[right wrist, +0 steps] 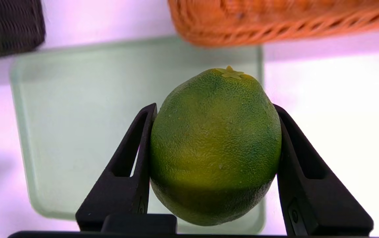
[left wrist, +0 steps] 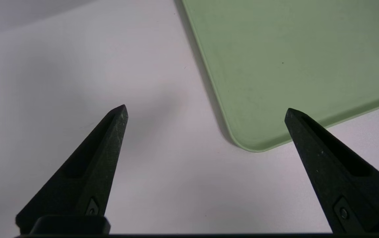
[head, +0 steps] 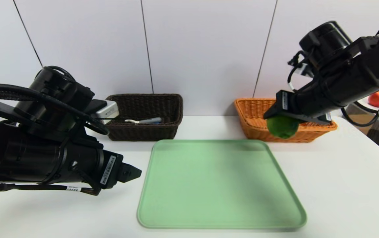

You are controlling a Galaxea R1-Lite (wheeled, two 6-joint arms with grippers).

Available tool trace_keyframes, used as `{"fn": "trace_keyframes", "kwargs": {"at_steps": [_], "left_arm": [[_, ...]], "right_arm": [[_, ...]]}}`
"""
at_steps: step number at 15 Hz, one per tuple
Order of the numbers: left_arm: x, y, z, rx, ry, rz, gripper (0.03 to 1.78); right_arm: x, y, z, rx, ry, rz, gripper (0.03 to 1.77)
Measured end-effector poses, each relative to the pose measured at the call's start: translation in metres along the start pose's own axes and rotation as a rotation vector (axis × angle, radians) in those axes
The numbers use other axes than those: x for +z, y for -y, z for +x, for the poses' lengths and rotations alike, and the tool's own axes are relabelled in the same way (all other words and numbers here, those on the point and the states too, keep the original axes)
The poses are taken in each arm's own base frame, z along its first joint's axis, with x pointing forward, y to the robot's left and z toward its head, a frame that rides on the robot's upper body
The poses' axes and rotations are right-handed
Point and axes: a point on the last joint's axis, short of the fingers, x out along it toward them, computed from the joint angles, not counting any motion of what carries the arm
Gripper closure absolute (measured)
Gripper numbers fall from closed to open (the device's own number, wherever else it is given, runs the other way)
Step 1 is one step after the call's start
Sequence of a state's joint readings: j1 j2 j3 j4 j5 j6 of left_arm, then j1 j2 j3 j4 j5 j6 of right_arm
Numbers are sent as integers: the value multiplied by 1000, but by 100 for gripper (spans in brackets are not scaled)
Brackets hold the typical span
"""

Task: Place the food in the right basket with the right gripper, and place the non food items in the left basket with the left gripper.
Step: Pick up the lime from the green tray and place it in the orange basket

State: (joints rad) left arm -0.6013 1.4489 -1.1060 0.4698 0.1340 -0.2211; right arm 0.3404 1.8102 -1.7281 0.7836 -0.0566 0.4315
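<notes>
The green citrus fruit (right wrist: 216,148) is off the table, gripped between the two black fingers of the right gripper (right wrist: 216,107), one pressed to each side of it, with its small star-shaped stem end showing. In the head view the fruit hangs in front of the orange-tan wicker basket (head: 250,127), overlapping the front rim from this angle; whether it is over the opening, I cannot tell. A pale green tray (head: 222,185) with a raised edge lies on the white table (head: 341,185), nearer than the baskets, bare on top. To the left of the orange-tan basket and well apart from it stands the dark brown wicker basket (head: 143,134). Inside that one lie a white peeler (head: 132,121) and, beside it, a grey-looking handle with some blue near its end (head: 151,121). The left gripper (left wrist: 206,109) hovers above the table beside the tray's near left corner, its fingers spread wide with nothing between them.
</notes>
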Motion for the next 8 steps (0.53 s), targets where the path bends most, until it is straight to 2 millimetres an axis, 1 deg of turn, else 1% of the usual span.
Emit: {"fn": "trace_keyframes", "kwargs": {"at_steps": [2,4,6,8], "left_arm": [[0,0,0,-1,1,0,12],[-2,0,1,2,-7,-1,12],[-4,-1,2,3,-11,0,12],[-3,0,4,-1,2,0,12]], "right_arm": [[12,9,-3,-11,42,-10,78],[23,16,2,-23,68,8,78],[33,21,15,-31,95,26,78],[45,25,33,-29,140,27,78]]}}
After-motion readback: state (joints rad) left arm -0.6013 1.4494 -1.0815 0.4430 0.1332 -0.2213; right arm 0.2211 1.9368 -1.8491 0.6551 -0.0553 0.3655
